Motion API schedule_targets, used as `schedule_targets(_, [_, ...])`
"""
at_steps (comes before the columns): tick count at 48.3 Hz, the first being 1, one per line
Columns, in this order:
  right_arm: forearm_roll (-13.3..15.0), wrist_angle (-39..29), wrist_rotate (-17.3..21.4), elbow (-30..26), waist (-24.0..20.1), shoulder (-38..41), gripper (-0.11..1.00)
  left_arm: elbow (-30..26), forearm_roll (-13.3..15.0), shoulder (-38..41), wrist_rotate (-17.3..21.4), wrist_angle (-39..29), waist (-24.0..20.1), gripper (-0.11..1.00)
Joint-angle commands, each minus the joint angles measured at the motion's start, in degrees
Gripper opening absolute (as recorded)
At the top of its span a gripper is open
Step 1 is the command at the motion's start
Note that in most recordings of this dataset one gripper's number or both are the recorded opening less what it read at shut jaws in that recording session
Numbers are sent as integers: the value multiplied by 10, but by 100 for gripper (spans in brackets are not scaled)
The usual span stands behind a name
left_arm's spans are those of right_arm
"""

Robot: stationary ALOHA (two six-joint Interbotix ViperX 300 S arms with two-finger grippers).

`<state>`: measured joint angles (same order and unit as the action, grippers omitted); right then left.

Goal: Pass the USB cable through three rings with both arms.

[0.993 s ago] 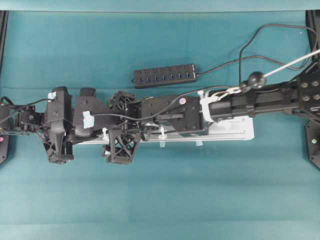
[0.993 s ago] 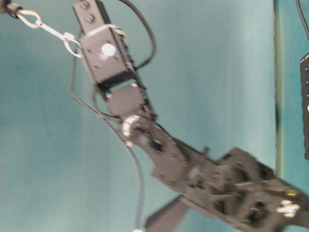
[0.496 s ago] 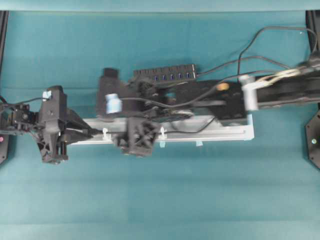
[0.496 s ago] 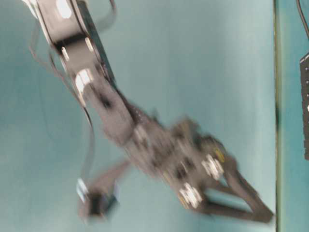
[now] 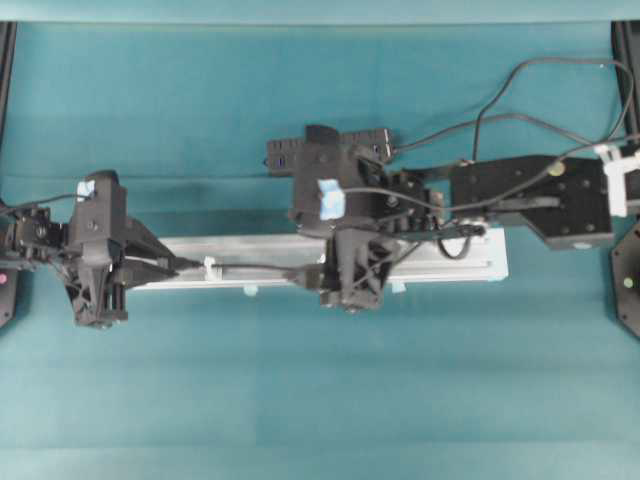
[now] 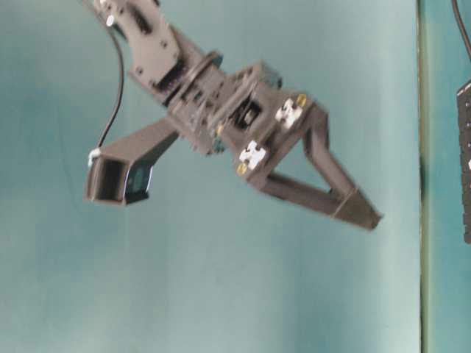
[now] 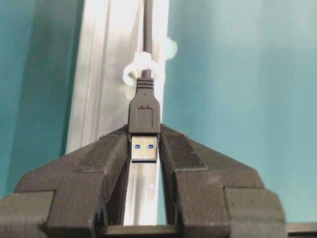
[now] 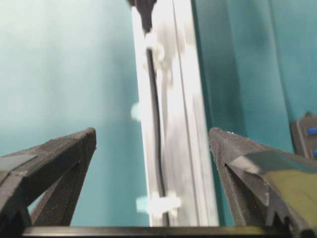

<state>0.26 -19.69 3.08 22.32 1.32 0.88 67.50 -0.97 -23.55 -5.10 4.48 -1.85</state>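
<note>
The left gripper is clamping the plug of the USB cable, with both fingers pressing against the plug's black body and the silver tip with its blue insert pointing back toward the wrist camera. Directly beyond the plug, the cord is passing through a translucent-white ring standing on the silver rail.

In the overhead view, the left gripper is sitting at the left end of the rail, and the cable is lying straight along the rail's top, running through the ring nearest that gripper and on toward the rail's middle. The right arm's wrist is covering the middle stretch of the rail there, so the rings beneath it cannot be made out from above.

The right gripper is hovering above the rail with its fingers spread wide apart and gripping nothing. Its camera is showing the cord lying along the rail, passing a ring farther off and another ring close by.

A black multi-port hub is lying on the teal table behind the rail, partly hidden by the right arm.
</note>
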Motion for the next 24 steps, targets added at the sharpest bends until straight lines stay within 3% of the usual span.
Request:
schedule_targets(1, [0, 5, 4, -4, 0, -17, 90, -4, 0, -10, -1, -2, 2, 22])
schedule_targets(24, [0, 4, 3, 6, 1, -26, 90, -29, -1, -64, 2, -84, 2, 22])
